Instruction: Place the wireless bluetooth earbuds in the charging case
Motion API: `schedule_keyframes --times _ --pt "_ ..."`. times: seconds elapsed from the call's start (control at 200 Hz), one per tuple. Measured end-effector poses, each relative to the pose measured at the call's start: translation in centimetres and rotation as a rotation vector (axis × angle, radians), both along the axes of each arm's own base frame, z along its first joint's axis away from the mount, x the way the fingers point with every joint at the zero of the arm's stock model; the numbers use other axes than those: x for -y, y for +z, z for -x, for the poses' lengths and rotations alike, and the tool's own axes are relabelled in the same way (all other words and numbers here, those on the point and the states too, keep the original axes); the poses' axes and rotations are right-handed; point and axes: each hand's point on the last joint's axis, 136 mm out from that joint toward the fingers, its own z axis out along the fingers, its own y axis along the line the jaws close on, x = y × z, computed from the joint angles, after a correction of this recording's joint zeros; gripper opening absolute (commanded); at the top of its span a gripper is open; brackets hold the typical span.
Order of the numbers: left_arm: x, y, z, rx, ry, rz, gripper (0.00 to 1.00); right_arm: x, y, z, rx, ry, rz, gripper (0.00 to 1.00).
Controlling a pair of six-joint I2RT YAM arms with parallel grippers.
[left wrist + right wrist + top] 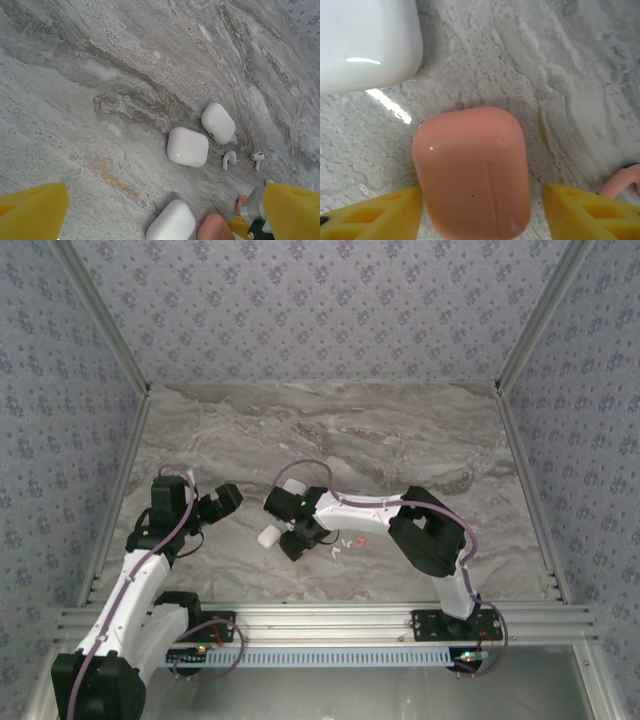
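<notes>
- Right claw (482, 215): its yellow fingers are spread either side of a coral-pink rounded charging case (472, 170), which lies flat on the grey marbled surface (545, 60). A gap shows at the 3 o'clock finger, so nothing is pinched.
- In the right wrist view the case's long axis runs 12 to 6.
- A coral-pink earbud (624, 182) lies at the case's 3 o'clock. Its stem slants 2 to 8, and the frame edge cuts it off.
- A glossy white case (365, 40) sits beyond, at 11 o'clock.
- Left claw (165, 210): spread wide over the surface, holding nothing.
- Farther out in the left wrist view, a white stemmed earbud (229, 160) and a second white earbud (257, 157) lie loose at 3 o'clock of a white rounded case (187, 146). Their stems point towards 7 and 6.
</notes>
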Motion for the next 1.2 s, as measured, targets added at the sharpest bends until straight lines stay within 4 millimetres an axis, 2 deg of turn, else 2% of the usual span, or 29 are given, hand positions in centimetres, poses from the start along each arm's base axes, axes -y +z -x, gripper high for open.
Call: schedule_keyframes --times 0.115,0.23,0.43,0.57,0.78,0.88,1.024,1.199 --pt "-0.1 -0.1 0.0 -0.003 0.003 -0.003 0.99 0.1 -0.2 0.0 0.004 0.008 0.007 0.52" --pt "-0.1 -0.1 0.0 -0.004 0.003 -0.003 0.99 0.2 -0.1 -0.1 0.010 0.011 0.013 0.46" --pt "0.1 -0.2 0.2 -0.011 -0.007 0.000 0.99 0.4 1.1 -0.1 0.040 0.044 -0.011 0.45" --pt "1.2 0.6 0.1 -0.015 -0.065 0.034 0.99 1.7 4.7 -0.7 0.125 0.095 -0.070 0.45" --pt "4.9 4.9 -0.4 0.055 -0.247 0.162 0.91 3.8 13.6 -3.4 0.385 0.194 -0.225 0.45" --pt "7.1 6.9 0.1 0.090 -0.355 0.221 0.87 4.9 16.8 -3.8 0.508 0.265 -0.267 0.45" --pt "10.7 9.4 1.6 0.137 -0.523 0.292 0.85 5.5 19.4 -3.7 0.627 0.376 -0.284 0.46" --pt "14.7 11.6 3.6 0.181 -0.705 0.333 0.84 5.3 20.4 -3.8 0.687 0.465 -0.276 0.46"
